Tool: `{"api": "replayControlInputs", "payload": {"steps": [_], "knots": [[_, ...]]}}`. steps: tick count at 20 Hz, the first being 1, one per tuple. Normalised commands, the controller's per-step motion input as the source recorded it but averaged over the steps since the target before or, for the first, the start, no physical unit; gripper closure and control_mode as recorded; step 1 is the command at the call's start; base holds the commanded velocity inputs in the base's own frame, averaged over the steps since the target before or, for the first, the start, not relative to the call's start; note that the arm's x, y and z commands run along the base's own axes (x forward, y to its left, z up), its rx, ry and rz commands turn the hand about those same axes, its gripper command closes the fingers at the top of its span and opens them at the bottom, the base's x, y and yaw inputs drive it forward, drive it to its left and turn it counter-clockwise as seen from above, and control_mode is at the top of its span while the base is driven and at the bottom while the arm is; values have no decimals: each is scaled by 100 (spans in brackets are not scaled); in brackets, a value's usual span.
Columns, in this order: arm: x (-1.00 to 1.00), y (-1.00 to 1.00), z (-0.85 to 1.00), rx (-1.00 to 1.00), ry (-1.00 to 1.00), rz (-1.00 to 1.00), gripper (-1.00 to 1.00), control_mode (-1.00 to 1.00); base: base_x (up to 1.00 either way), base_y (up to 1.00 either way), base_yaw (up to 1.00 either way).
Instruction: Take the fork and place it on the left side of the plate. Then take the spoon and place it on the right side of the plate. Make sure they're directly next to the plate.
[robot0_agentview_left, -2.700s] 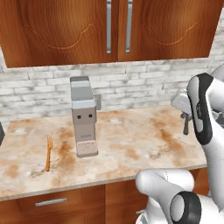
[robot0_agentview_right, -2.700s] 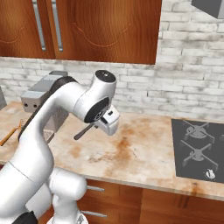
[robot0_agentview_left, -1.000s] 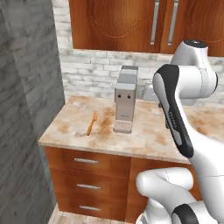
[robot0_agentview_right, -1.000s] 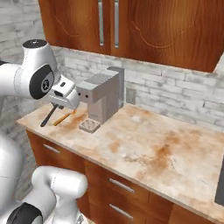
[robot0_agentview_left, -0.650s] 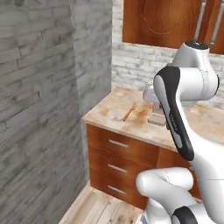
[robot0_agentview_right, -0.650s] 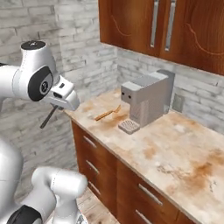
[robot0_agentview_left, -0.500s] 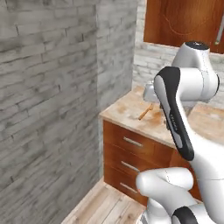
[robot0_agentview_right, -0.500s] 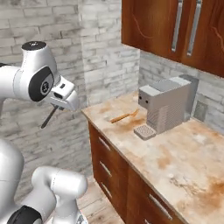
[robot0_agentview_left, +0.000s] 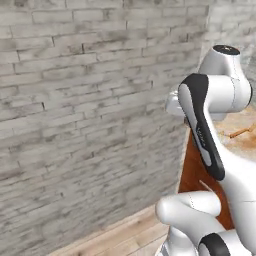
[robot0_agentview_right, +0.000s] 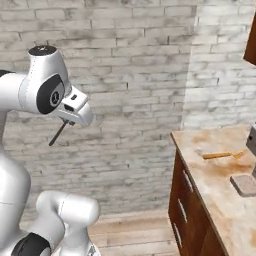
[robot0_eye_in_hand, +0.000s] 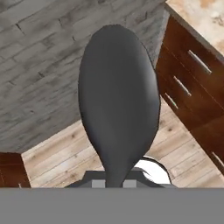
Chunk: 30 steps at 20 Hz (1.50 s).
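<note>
My gripper (robot0_agentview_right: 66, 121) is shut on the handle of a dark grey spoon (robot0_agentview_right: 57, 135), which hangs down and to the left in front of the brick wall. In the hand view the spoon's broad bowl (robot0_eye_in_hand: 118, 105) stands straight up from between my fingertips (robot0_eye_in_hand: 114, 183). The slim orange-brown fork (robot0_agentview_right: 220, 155) lies flat on the marbled counter, far to the right of my gripper; it also lies at the right edge of the left base view (robot0_agentview_left: 239, 132). The plate is out of view.
A grey brick wall (robot0_agentview_right: 125, 75) stands close ahead. The counter (robot0_agentview_right: 210, 175) with brown drawers ends at the right, a grey drip tray (robot0_agentview_right: 245, 184) on it. Wooden floor (robot0_agentview_right: 130, 235) lies below, and a wall cabinet corner (robot0_agentview_right: 251, 40) shows at top right.
The whole picture has swung: the cameras turned left, so the counter, fork and coffee machine slid to the right edge and the brick wall came in. The gripper keeps the spoon.
</note>
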Motion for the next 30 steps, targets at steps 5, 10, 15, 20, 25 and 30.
{"api": "replayControlInputs", "payload": {"steps": [5,10,15,20,25,30], "knots": [[0,0,0,0,0,0,100,100,-67,81,67],[0,0,0,0,0,0,100,100,-23,42,55],[0,0,0,0,0,0,100,100,-57,-13,47],[0,0,0,0,0,0,100,100,-99,-1,39],[0,0,0,0,0,0,100,100,-100,0,31],[0,0,0,0,0,0,100,100,-100,0,29]]}}
